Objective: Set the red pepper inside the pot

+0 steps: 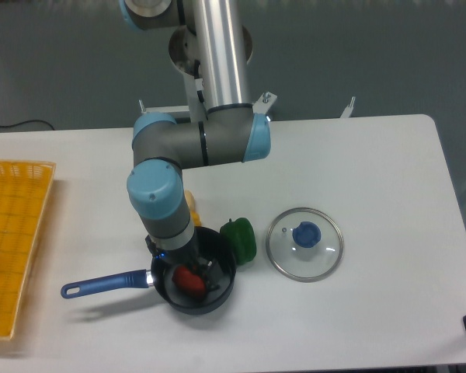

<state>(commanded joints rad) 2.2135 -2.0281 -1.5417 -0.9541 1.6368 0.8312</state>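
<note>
I see the glossy red pepper (189, 279) lying inside the round black pot (195, 298); my gripper (193, 270) hangs over it, jaw state I cannot tell.

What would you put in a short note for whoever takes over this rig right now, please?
Gripper: above the pot, directly over the red pepper; whether it is open or shut cannot be told.
Red pepper: inside the pot.
Pot: on the table, handle pointing left, beside the green pepper; lid lies to the right.
Done: pepper is in the pot.
Left: confirm release, lift the arm clear.
</note>
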